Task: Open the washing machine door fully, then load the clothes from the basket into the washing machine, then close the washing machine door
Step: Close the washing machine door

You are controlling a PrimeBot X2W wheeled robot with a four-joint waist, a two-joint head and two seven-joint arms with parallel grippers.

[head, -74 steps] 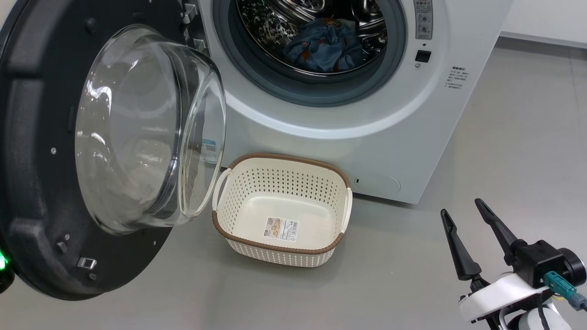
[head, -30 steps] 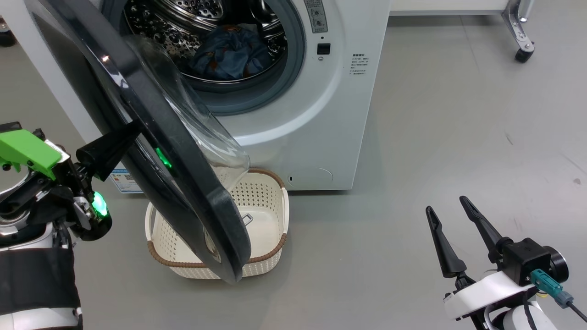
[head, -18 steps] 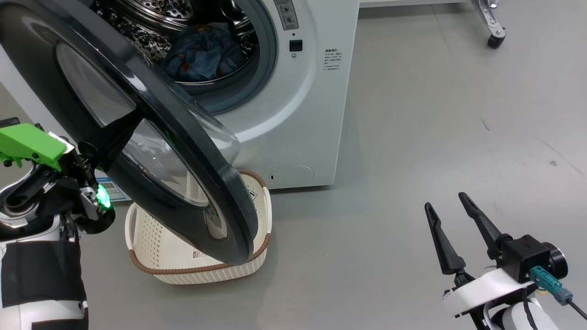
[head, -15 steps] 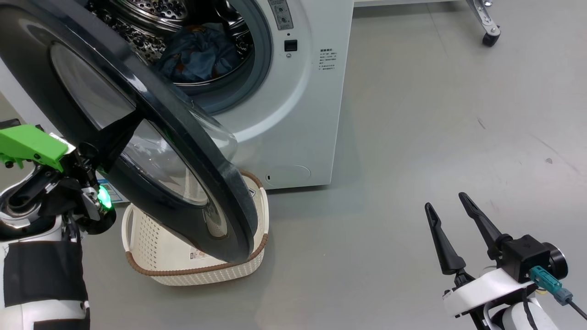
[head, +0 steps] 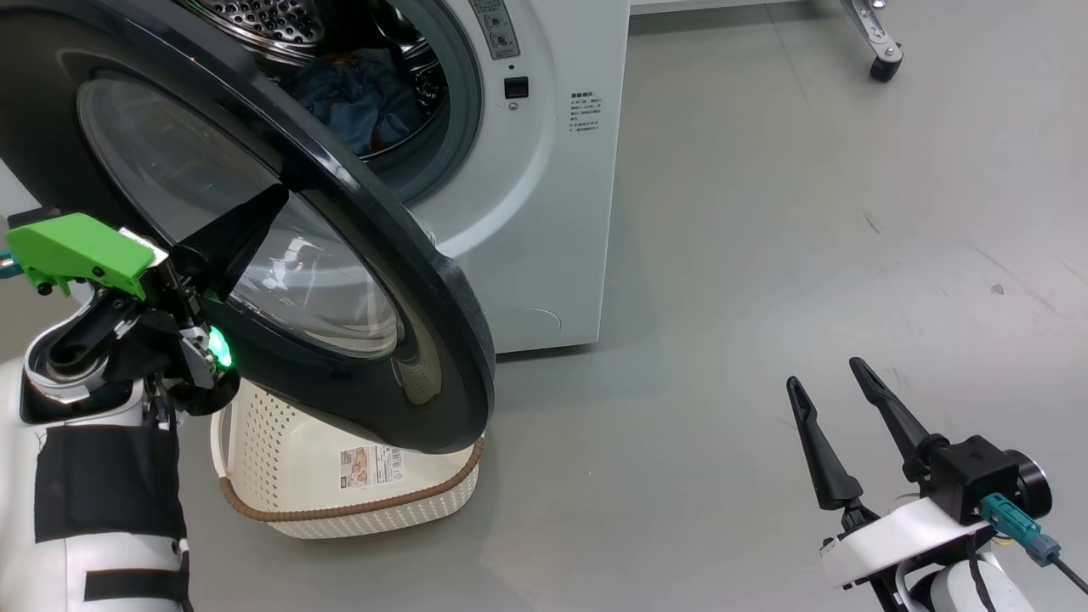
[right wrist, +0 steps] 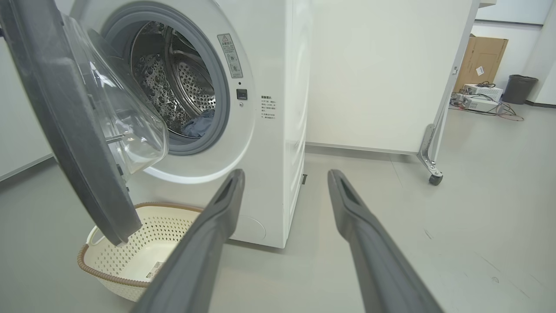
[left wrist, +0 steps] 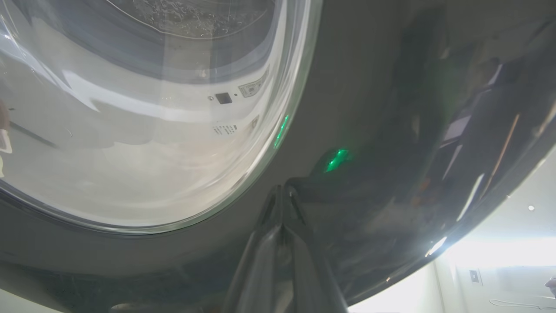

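The washing machine door [head: 450, 357], black-rimmed with a clear glass centre, stands half-swung in front of the white washing machine [head: 544, 212]. My left gripper [head: 272, 197] is shut and empty, its tips pressed against the door's outer face; in the left wrist view the left gripper [left wrist: 281, 191] touches the glossy rim of the door [left wrist: 369, 108]. The clothes [head: 357, 93], blue fabric, lie inside the steel drum, and I also see the clothes [right wrist: 200, 126] in the right wrist view. The basket [head: 255, 425] sits empty on the floor under the door. At lower right my right gripper [head: 820, 374] hangs open, holding nothing.
A caster of a wheeled frame [head: 880, 64] stands on the grey floor behind the machine's right side. A cardboard box [right wrist: 480, 61], a dark bin [right wrist: 519, 87] and cables lie far back. Open floor stretches right of the machine.
The door has swung from wide open towards the machine, with my shut left gripper pressed on its outer face. The camera has shifted too. My right gripper has stayed open in place.
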